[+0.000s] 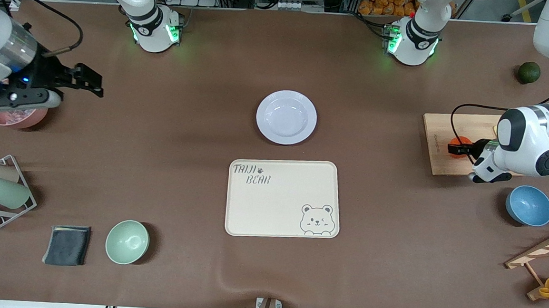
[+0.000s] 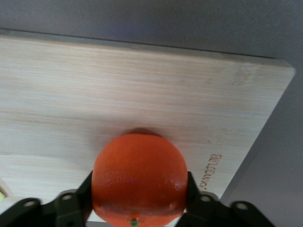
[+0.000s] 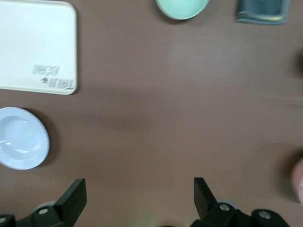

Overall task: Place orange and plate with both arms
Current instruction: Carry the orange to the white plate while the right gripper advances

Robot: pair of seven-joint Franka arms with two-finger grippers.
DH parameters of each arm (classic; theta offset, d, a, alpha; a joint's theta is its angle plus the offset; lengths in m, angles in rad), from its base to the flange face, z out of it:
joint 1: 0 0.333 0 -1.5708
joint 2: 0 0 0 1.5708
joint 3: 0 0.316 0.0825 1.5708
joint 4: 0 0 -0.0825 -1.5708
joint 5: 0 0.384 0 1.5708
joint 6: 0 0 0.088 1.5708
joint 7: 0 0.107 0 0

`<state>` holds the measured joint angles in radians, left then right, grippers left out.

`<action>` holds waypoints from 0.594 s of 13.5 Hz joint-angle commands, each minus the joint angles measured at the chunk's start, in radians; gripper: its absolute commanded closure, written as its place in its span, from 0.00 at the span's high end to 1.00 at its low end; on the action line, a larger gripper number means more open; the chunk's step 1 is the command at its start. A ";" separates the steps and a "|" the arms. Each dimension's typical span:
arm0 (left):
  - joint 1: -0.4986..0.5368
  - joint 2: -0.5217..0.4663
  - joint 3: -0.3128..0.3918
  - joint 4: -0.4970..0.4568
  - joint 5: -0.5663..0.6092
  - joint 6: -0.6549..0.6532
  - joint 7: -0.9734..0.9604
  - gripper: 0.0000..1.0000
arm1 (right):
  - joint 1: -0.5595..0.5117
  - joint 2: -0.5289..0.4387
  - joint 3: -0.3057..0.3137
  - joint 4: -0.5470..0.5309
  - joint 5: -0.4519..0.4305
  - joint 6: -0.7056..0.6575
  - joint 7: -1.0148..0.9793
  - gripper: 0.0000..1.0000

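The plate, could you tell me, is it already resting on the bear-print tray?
No, the plate lies on the bare table, farther from the front camera than the tray.

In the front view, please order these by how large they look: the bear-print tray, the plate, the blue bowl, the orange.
1. bear-print tray
2. plate
3. blue bowl
4. orange, partly hidden by the left gripper

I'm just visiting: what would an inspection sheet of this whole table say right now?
Surface: brown table, bear tray and plate at its middle.
Job's things: orange on the wooden board; plate beside the bear tray, farther from the front camera.
Clutter: green bowl, blue bowl, pink bowl, dark cloth, cup rack, dark green fruit.
Claws: left claw shut on the orange; right claw open, over bare table beside the pink bowl.
Cables: black cable looping over the board.
Surroundings: cables past the table's far edge.
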<state>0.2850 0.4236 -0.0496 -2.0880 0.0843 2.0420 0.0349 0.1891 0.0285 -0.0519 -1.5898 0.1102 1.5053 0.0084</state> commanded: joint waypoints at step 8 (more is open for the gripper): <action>-0.009 -0.126 -0.437 0.206 -0.156 -0.364 -0.435 0.00 | 0.082 0.025 -0.003 -0.266 0.288 0.185 0.007 1.00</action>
<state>0.2780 0.2869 -0.3611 -1.9362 -0.0227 1.7238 -0.2232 0.2402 0.0638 -0.0502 -1.8119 0.3572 1.6504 0.0082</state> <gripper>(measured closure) 0.304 0.000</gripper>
